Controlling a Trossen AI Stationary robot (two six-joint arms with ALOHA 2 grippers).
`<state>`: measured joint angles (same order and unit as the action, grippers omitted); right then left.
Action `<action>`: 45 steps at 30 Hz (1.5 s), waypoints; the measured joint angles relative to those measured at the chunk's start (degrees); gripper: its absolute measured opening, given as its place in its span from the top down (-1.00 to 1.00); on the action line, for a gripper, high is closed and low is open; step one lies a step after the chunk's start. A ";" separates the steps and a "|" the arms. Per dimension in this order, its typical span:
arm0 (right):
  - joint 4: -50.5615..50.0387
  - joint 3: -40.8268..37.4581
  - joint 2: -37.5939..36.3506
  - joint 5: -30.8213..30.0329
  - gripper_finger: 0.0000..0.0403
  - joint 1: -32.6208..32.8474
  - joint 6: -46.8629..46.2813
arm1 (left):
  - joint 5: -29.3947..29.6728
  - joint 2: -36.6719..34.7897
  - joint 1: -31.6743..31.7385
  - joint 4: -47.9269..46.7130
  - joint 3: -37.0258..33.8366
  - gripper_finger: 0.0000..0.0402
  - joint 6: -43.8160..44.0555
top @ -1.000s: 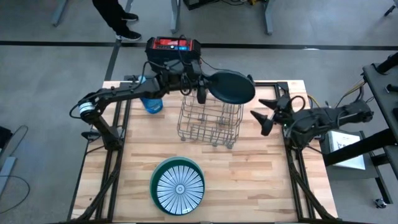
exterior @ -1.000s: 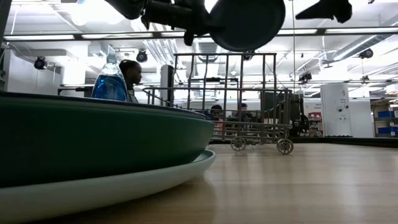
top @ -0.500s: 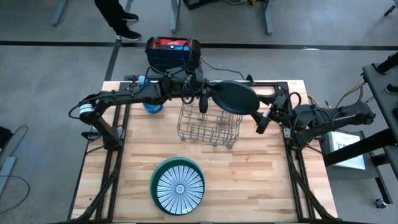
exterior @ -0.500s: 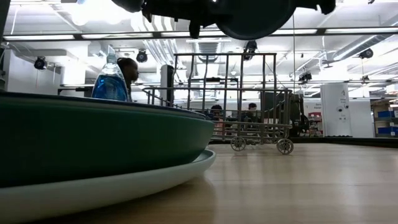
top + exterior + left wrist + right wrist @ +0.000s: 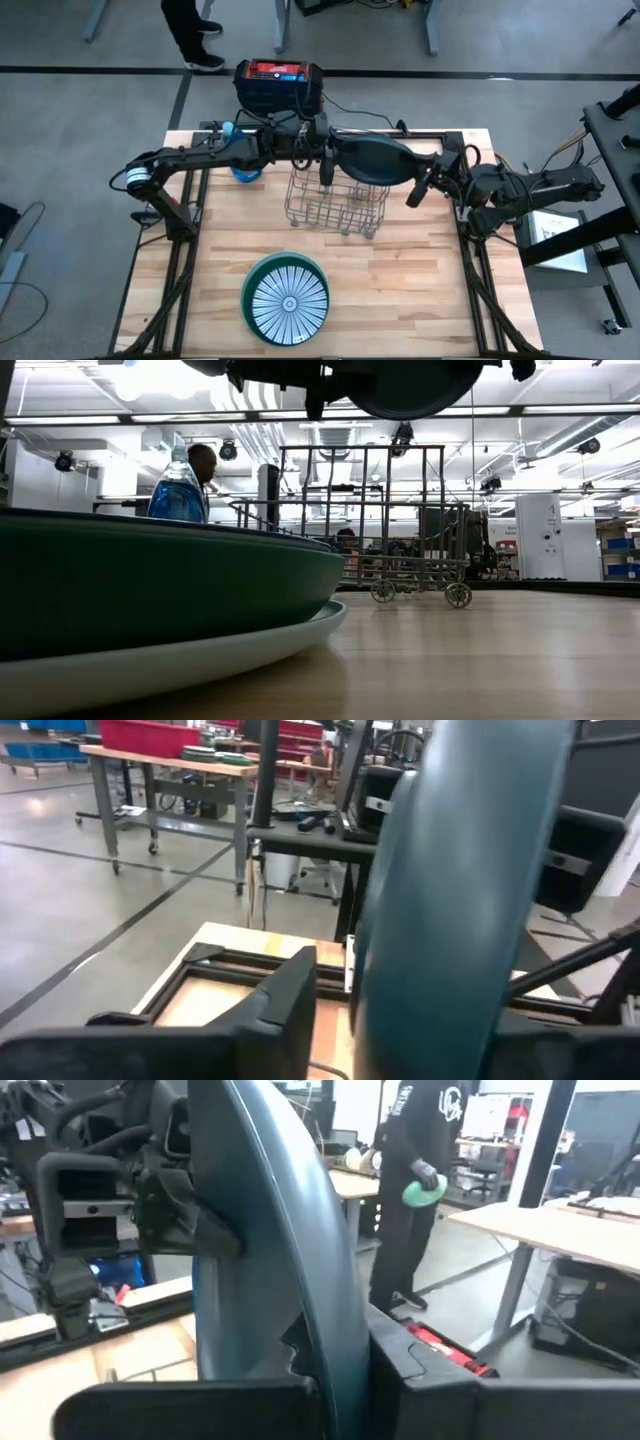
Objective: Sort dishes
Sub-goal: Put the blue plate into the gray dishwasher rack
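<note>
Two grippers met on the teal plate [image 5: 372, 160] above the wire rack [image 5: 335, 200], upper middle of frame: right gripper [image 5: 424, 180] clamped its rim, left gripper [image 5: 322, 158] half-opened beside it. I'd fully release left before moving right.

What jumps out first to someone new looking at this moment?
The dark teal plate held in the air above the wire rack, with the left gripper and the right gripper at its opposite edges. Next, the striped plate stacked at the table's near edge.
</note>
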<state>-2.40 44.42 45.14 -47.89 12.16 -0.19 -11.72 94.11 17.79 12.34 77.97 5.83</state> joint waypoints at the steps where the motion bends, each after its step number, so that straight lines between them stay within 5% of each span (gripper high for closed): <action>1: -0.13 0.00 0.09 -0.41 0.89 0.07 -0.12 | -0.31 -0.11 0.09 -0.64 0.00 0.37 -0.61; 15: -3.63 -0.40 0.07 -6.68 0.91 -0.36 -1.40 | 3.20 -7.15 1.12 -21.22 0.07 0.19 -7.87; 21: -4.90 -0.64 -0.81 2.16 0.91 -4.69 -3.52 | 3.08 -8.89 0.97 -37.35 0.11 0.19 -11.81; 27: -5.97 -1.89 -0.84 2.32 0.91 -11.47 -3.61 | 2.80 -8.85 -0.32 -50.84 0.09 0.19 -12.95; 45: -2.75 -10.12 -4.74 14.90 0.91 -21.46 -5.28 | 2.20 -8.74 -4.81 -53.15 0.04 0.19 -20.29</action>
<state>-5.14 34.31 40.40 -32.99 -9.30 -5.47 -9.52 85.36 12.99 -40.81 78.02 -14.46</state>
